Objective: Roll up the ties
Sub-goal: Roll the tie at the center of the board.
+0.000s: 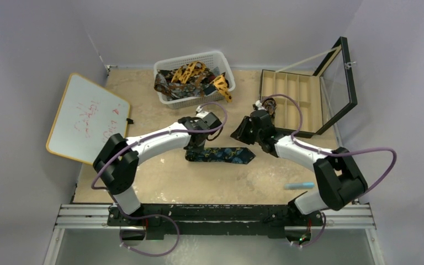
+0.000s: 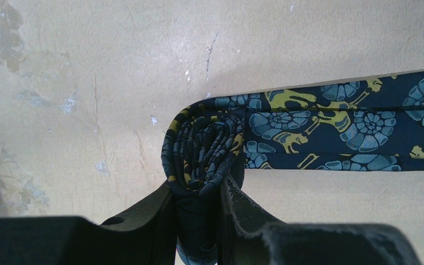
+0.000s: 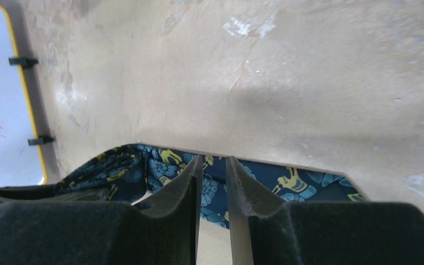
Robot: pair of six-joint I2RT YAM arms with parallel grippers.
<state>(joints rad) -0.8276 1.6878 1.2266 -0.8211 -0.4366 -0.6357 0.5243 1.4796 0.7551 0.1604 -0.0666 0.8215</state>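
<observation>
Leaning against left wall: white dry-erase board with yellow rim, red writing on it. Rolled end of dark navy necktie with blue-gold print pinched by left gripper at table centre; rest of tie laid flat toward right. Right gripper held over flat part, fingers nearly pressed together, nothing between. More ties piled in white plastic mesh basket at back.

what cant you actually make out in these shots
- Top external: the navy tie's rolled end, hidden under the left gripper.
- Top external: red writing on the whiteboard, too small to read.
- Right wrist: whether the right gripper touches the tie; its narrow gap looks empty.
- Top external: number of ties in the basket, tangled.
</observation>
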